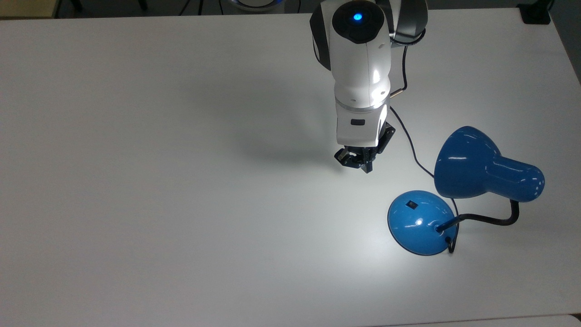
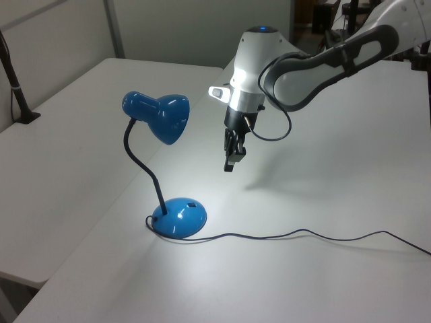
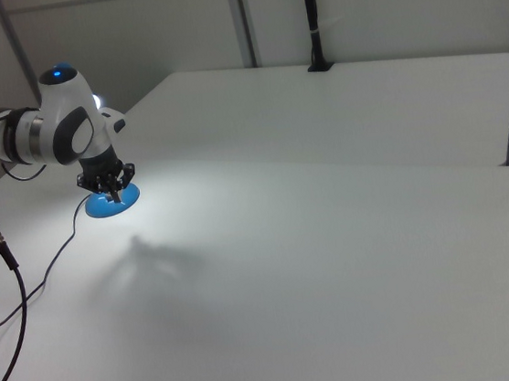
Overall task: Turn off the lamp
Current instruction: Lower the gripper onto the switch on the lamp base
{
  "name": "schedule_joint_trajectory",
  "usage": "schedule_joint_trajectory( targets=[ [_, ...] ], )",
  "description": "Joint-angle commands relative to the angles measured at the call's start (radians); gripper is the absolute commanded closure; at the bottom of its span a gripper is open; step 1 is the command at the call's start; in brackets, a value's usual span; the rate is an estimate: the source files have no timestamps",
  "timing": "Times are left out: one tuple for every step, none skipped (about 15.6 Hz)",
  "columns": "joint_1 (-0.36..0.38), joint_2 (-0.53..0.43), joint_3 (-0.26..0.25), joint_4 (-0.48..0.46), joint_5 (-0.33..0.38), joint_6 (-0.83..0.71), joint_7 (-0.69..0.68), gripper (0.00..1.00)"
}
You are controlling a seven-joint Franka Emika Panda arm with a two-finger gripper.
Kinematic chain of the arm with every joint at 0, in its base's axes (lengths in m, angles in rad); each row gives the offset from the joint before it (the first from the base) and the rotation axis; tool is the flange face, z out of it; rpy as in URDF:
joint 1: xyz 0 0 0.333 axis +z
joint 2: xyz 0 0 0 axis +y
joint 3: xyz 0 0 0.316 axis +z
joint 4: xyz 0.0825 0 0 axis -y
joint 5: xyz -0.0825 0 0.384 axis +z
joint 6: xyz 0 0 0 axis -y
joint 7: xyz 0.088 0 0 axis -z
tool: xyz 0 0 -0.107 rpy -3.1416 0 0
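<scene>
Lamp: blue lamp (image 1: 472,181) at lower right of the top view, left of centre in the left view; shade (image 2: 165,116) up on a curved black neck (image 2: 141,168), round base (image 1: 420,221) on the white table (image 1: 159,181).
Light: bright pool on the table around the base.
Switch: small black switch (image 1: 411,205) on the base's upper left in the top view.
Cord: thin black cord (image 2: 303,234) trails to the left view's right.
Gripper: gripper (image 1: 366,169) points down, above the table, near the base, up and left of it in the top view; fingers clenched together, holding nothing.
Arm: white arm (image 1: 361,68) enters from the top view's upper edge.
</scene>
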Motion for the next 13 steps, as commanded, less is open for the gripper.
schedule_joint_trajectory(
  targets=[
    [0.037, 0.069, -0.026, 0.078, 0.017, 0.024, 0.004, 1.00],
    [0.039, 0.076, -0.026, 0.084, 0.017, 0.027, 0.004, 1.00],
    [0.040, 0.079, -0.026, 0.092, 0.015, 0.027, 0.004, 1.00],
    [0.055, 0.091, -0.031, 0.109, 0.015, 0.027, 0.004, 1.00],
    [0.074, 0.118, -0.046, 0.139, 0.015, 0.027, 0.004, 1.00],
    [0.081, 0.144, -0.052, 0.167, 0.015, 0.028, 0.006, 1.00],
    [0.085, 0.167, -0.052, 0.188, 0.015, 0.028, 0.006, 1.00],
    [0.085, 0.183, -0.052, 0.204, 0.015, 0.043, 0.006, 1.00],
    [0.086, 0.194, -0.052, 0.207, 0.017, 0.082, 0.006, 1.00],
    [0.089, 0.201, -0.052, 0.207, 0.017, 0.135, 0.012, 1.00],
    [0.109, 0.221, -0.054, 0.210, 0.014, 0.164, 0.026, 1.00],
    [0.114, 0.229, -0.059, 0.209, 0.014, 0.186, 0.026, 1.00],
    [0.127, 0.243, -0.063, 0.210, 0.012, 0.209, 0.024, 1.00]
  ],
)
